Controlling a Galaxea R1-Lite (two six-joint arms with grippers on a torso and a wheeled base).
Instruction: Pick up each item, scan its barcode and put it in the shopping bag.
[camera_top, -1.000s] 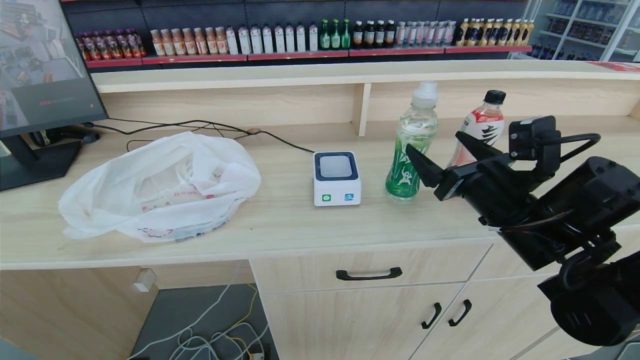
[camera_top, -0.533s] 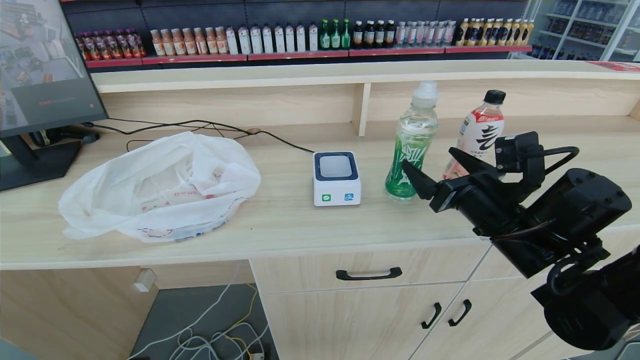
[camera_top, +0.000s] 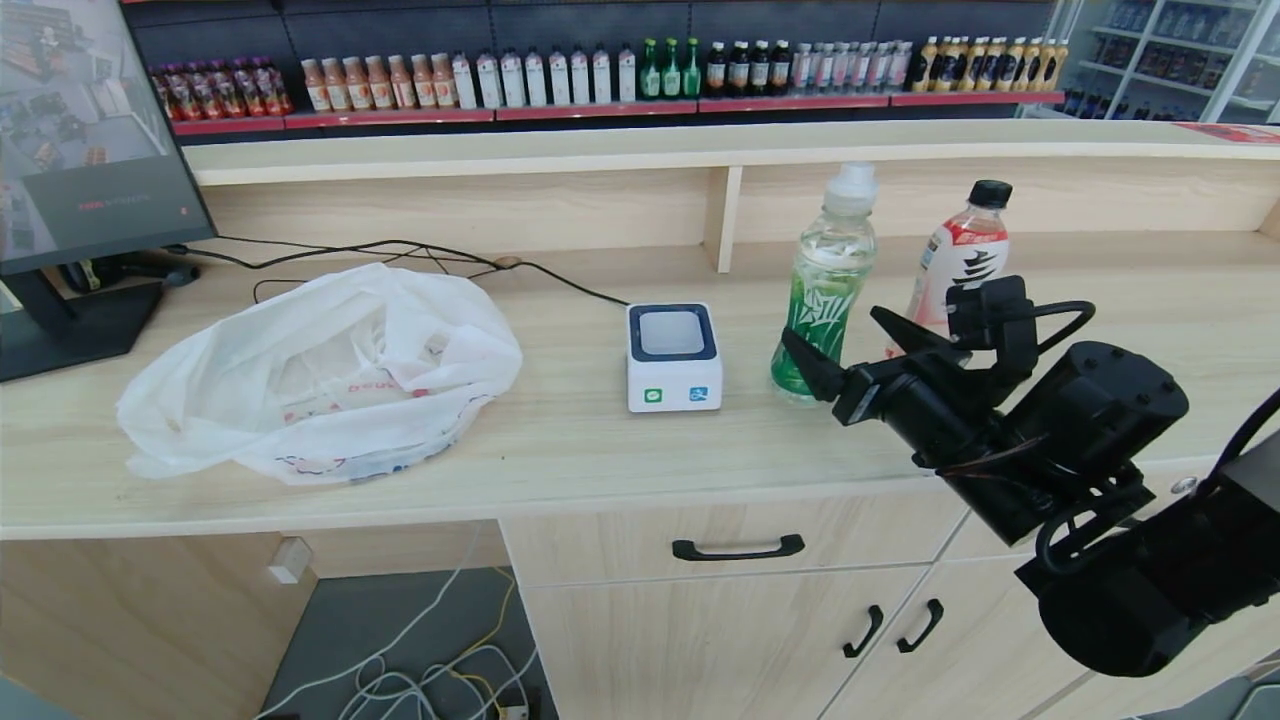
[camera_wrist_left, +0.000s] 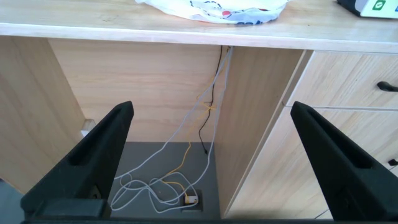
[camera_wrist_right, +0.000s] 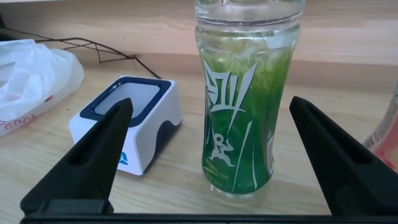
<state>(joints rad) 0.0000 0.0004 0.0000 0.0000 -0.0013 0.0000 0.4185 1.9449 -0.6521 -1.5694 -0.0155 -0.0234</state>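
Observation:
A clear bottle with a green label and white cap (camera_top: 825, 290) stands upright on the wooden counter (camera_top: 560, 440), right of the white barcode scanner (camera_top: 673, 357). A red-and-white bottle with a black cap (camera_top: 958, 255) stands behind it to the right. The white shopping bag (camera_top: 330, 370) lies open on the counter's left part. My right gripper (camera_top: 830, 325) hovers open just in front of the green bottle, fingers pointing at it. In the right wrist view the green bottle (camera_wrist_right: 242, 124) stands between the spread fingers of that gripper (camera_wrist_right: 211, 102), apart from both. My left gripper (camera_wrist_left: 211, 106) is held open in front of the counter.
A monitor (camera_top: 80, 130) stands at the far left with cables running behind the bag. A raised shelf with a divider (camera_top: 722, 215) backs the counter. Drawers and handles (camera_top: 738, 548) sit below the front edge. Loose cables (camera_wrist_left: 168, 186) lie on the floor.
My right gripper has come down and to the left, closer to the green bottle, staying open. The bottles, scanner and bag have not moved.

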